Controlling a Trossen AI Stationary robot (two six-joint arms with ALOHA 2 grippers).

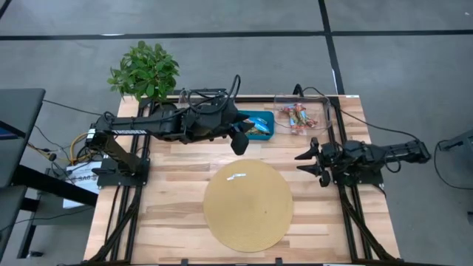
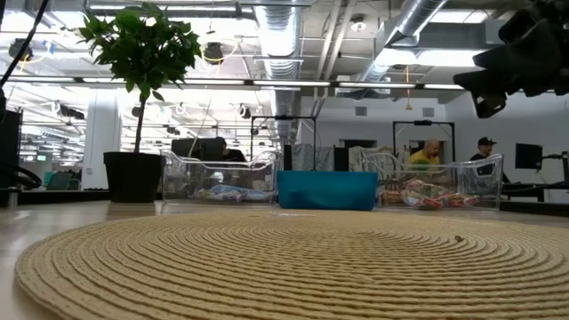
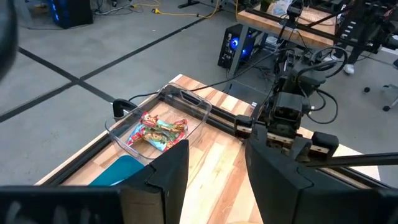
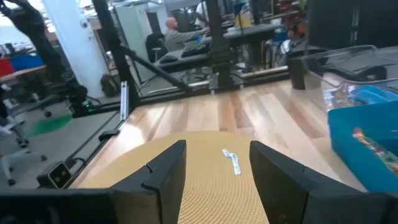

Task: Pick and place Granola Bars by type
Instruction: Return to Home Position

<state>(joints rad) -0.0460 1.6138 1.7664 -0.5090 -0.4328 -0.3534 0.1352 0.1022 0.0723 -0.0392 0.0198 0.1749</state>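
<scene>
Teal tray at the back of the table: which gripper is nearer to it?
Left. The left gripper, open, is right at the teal tray's left end. The right gripper, also open, is clearly farther, off past the tray's right end.

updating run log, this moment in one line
left fingers open, empty, beside teal tray | right fingers open, empty, near right edge | red bars in right bin

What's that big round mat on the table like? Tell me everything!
The round mat is tan and looks woven from rope coiled in rings. It lies flat on the wooden table, in the front middle. A small white strip lies on it near its far edge. Nothing else rests on it.
</scene>
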